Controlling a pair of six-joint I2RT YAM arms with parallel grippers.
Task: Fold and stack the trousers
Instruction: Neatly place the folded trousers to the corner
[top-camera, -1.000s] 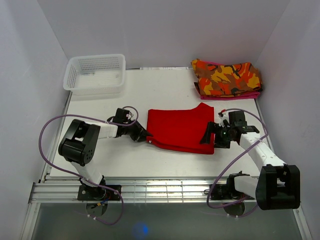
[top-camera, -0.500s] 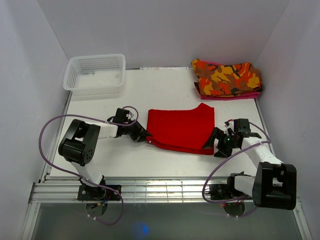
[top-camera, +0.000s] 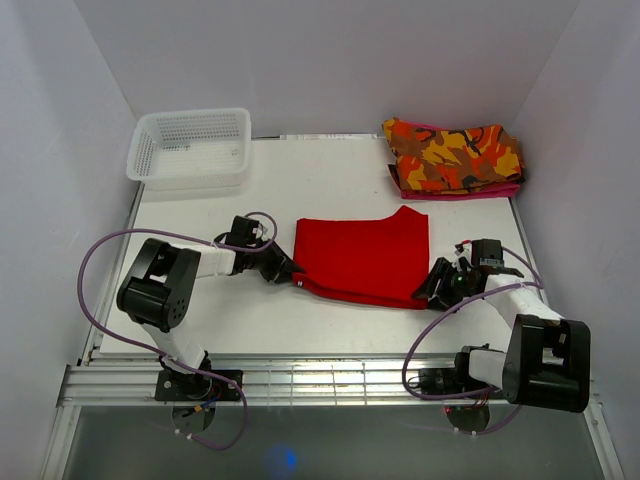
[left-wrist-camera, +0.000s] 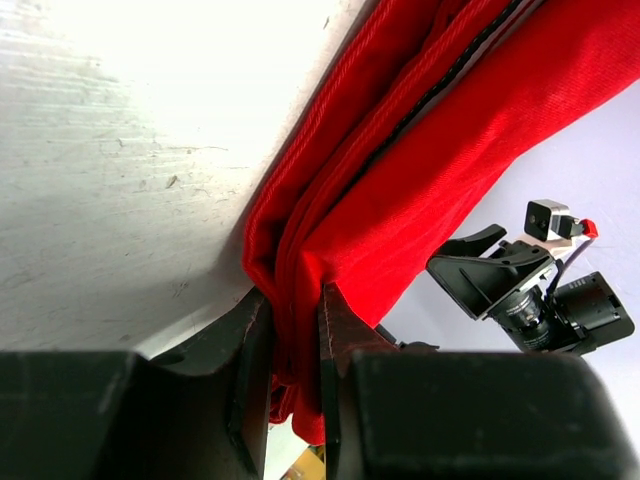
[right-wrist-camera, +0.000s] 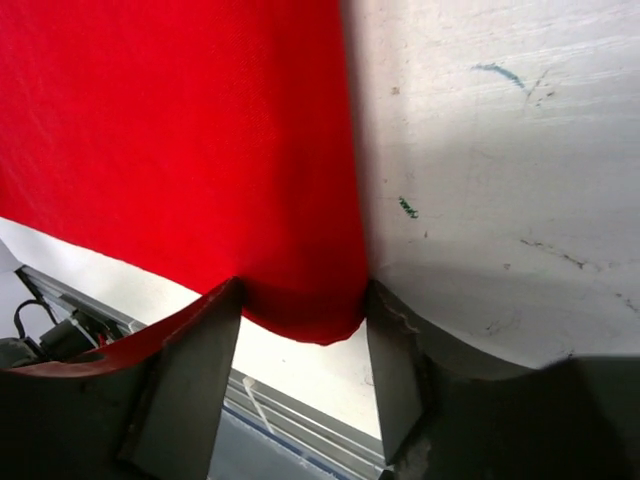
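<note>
Folded red trousers (top-camera: 360, 258) lie mid-worktop (top-camera: 320, 190), seemingly soft, light and floppy, best held at corners through every layer: the left pincer (left-wrist-camera: 295, 300) is clamped on their left edge, while the right pincer (right-wrist-camera: 303, 288) gapes around their near-right corner, not yet pinching.

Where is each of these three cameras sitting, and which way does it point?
Top external: above and behind, looking down on the table; left arm, right arm, left tool and right tool all show.
Left wrist: on the left arm, looking along its fingers, shut on the trousers; the right tool beyond.
Right wrist: on the right arm, facing the trousers' corner between its open fingers.
All three share the trousers.
</note>
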